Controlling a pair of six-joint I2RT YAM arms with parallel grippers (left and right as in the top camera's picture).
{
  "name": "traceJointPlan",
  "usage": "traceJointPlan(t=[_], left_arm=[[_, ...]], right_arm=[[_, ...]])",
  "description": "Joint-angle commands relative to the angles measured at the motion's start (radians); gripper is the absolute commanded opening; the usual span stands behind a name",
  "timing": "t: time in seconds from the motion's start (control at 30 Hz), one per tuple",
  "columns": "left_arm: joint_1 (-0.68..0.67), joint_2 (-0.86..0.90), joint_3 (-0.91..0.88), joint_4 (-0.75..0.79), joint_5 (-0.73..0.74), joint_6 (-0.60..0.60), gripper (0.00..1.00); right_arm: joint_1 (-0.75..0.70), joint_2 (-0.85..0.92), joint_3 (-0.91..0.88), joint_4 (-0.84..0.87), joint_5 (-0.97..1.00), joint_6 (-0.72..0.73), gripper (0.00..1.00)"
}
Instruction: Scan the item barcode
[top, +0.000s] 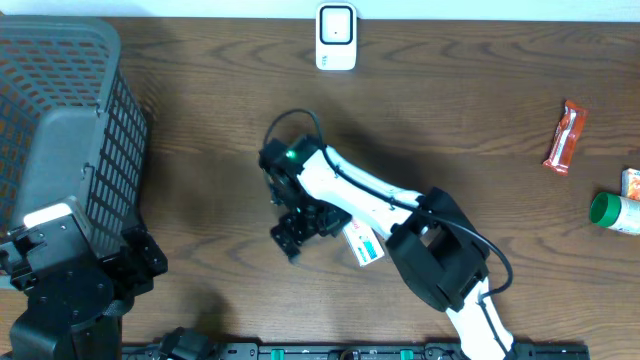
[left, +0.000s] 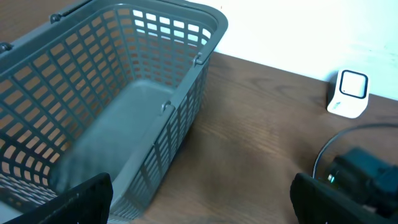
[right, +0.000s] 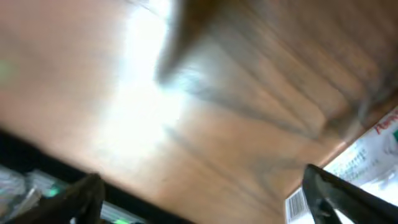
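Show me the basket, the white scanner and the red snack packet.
basket (left: 137, 112), left wrist view, on its bare floor
white scanner (top: 336, 36), overhead view, on its front face
red snack packet (top: 565, 138), overhead view, on its middle

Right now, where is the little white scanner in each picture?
Overhead: the scanner stands at the top middle.
Left wrist: the scanner is at the far right, in the upper half.
Right wrist: not in it.
Shared landmark: the basket, on the left in overhead and filling the left of the left wrist view.
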Motion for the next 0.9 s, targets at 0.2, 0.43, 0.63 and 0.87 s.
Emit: traceJointPlan(t=[0.2, 0.43, 0.63, 0.87], left_arm=[[0.004, -0.002, 0.008, 0.003, -0.009, -0.006, 0.91], [0.004, -0.002, 0.008, 0.003, -0.009, -0.006, 0.91], [0.004, -0.002, 0.008, 0.003, -0.009, -0.006, 0.92], [0.004, -0.002, 0.008, 0.003, -0.009, -0.006, 0.91]], right_arm=[[-0.003, -0.119, 0.037, -0.092, 0.148, -0.018, 0.99], [-0.043, -0.119, -0.085, 0.034, 0.198, -0.013, 0.99], [-0.091, -0.119, -0.173, 0.100, 0.197, 0.028, 0.99], [-0.100, -0.119, -0.175, 0.124, 0.214, 0.017, 0.99]])
